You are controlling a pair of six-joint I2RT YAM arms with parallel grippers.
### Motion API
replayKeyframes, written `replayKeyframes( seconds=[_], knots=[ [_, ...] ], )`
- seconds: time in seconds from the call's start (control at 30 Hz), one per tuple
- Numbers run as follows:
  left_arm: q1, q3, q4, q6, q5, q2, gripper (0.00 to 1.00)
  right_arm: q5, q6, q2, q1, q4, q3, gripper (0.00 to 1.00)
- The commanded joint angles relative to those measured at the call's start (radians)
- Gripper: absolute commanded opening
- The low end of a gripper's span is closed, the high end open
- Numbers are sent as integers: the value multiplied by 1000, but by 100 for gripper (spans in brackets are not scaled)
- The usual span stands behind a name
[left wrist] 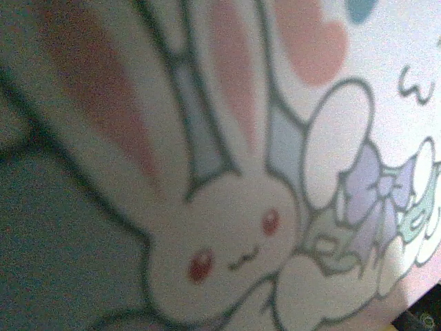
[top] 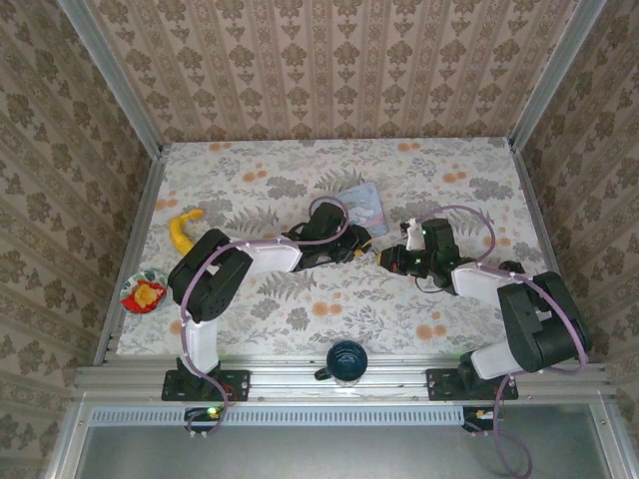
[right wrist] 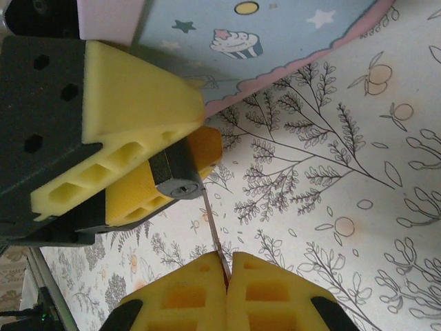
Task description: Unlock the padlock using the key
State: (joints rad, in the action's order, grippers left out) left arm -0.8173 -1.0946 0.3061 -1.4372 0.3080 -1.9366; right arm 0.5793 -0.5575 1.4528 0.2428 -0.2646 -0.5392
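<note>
The small dark padlock (right wrist: 176,172) sits clamped between the yellow foam fingers (right wrist: 138,89) of my left gripper (right wrist: 196,138), its keyhole face turned toward the right wrist camera. My right gripper (right wrist: 227,258) is shut on the thin metal key (right wrist: 216,238). The blade's tip reaches the rim of the padlock's face, just right of the keyhole. In the top view the left gripper (top: 361,242) and right gripper (top: 384,259) meet nose to nose at mid-table. The shackle is hidden.
A pale blue cartoon tin (top: 361,205) lies just behind the grippers, its bunny lid (left wrist: 227,234) close under the left wrist camera and its pink-edged side (right wrist: 275,41) in the right wrist view. A yellow banana (top: 182,230), a small bowl (top: 144,293) and a dark mug (top: 346,361) stand further off.
</note>
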Motion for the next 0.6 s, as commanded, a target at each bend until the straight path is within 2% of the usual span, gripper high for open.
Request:
replayKeyframes(
  seconds=[0.0, 0.57],
  knots=[
    [-2, 30, -99, -105, 91, -59, 0, -10, -16, 21, 9, -42, -25, 0],
    [2, 29, -90, -112, 79, -61, 0, -6, -13, -27, 12, -18, 7, 0]
  ],
)
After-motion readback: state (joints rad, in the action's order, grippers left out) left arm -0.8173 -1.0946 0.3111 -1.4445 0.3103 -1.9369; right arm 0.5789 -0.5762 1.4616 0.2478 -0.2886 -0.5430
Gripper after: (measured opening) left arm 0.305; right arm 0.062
